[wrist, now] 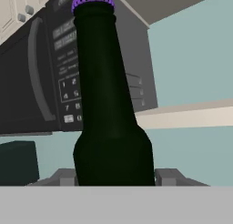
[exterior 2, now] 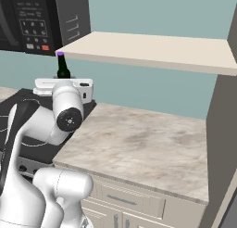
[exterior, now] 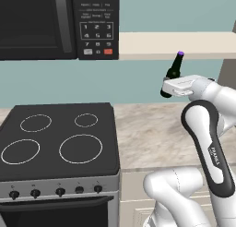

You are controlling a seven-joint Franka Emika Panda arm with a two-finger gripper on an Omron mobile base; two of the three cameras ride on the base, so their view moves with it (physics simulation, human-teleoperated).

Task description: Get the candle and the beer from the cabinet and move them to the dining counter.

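The beer (exterior: 174, 70), a dark green bottle with a purple cap, hangs upright in the air just below the front edge of the cabinet (exterior: 177, 44), a cream shelf slab. My gripper (exterior: 168, 89) is shut on the bottle's lower body. From the right base, the beer (exterior 2: 62, 68) rises above the white hand, left of the cabinet (exterior 2: 152, 51). Up close, the beer (wrist: 109, 127) stands between the two fingers (wrist: 169, 176) of my gripper (wrist: 116, 177). The candle and the dining counter are out of view.
A black microwave (exterior: 55, 23) hangs left of the shelf. Below it sits a black stove (exterior: 57, 138), joined on its right to a marbled worktop (exterior 2: 139, 143). A tall grey-brown panel (exterior 2: 222, 143) closes the right end.
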